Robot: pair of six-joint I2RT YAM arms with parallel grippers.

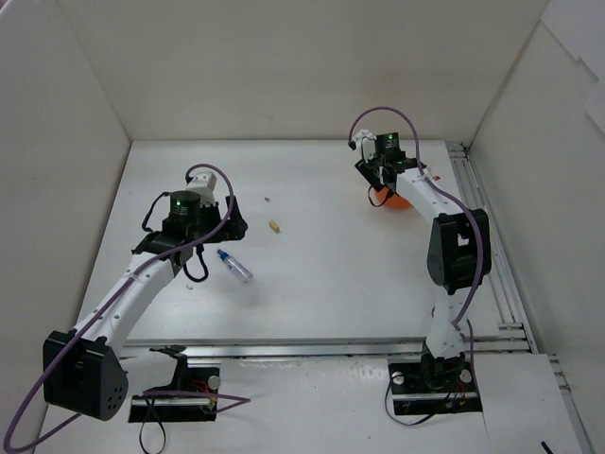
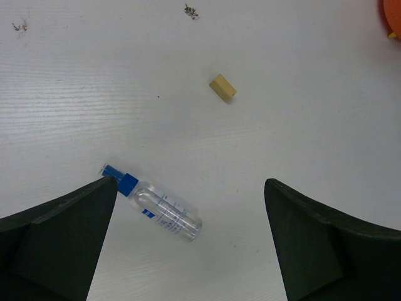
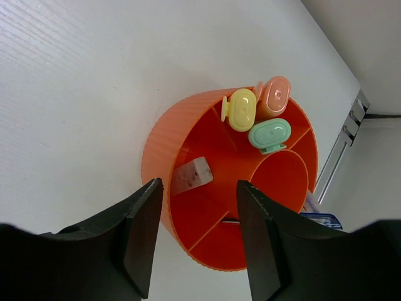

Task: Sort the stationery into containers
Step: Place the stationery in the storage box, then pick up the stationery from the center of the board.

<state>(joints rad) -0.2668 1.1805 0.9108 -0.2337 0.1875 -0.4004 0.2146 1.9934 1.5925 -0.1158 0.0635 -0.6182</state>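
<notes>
The right gripper hangs directly over the orange pot at the far right, jaws parted with nothing between them. A pale stub lies in the section below, kept apart from the highlighters standing in the far sections. The left gripper, spread wide, hovers over the blue-capped bottle on the left, seemingly lined up to straddle it, with a beige stub lying farther out
</notes>
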